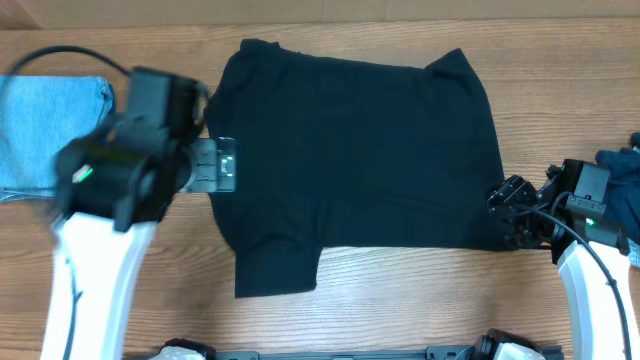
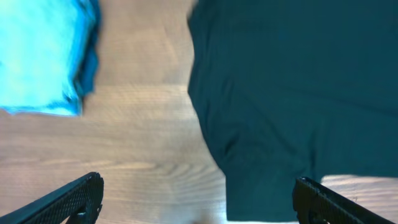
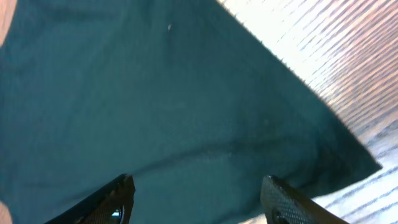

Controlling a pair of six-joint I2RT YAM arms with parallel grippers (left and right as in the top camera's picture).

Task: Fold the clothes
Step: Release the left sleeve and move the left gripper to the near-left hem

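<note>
Two pincers open, empty: left pincer (image 1: 222, 165) at left edge of black T-shirt (image 1: 355, 160), right pincer (image 1: 505, 212) over its near-right corner. Shirt spread flat on surface (image 1: 400, 300), no fold yet. You likely pinch edges next, start first fold.

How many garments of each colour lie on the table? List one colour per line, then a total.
Black T-shirt: 1
Light blue denim garment: 1
Dark navy garment: 1
Total: 3
</note>
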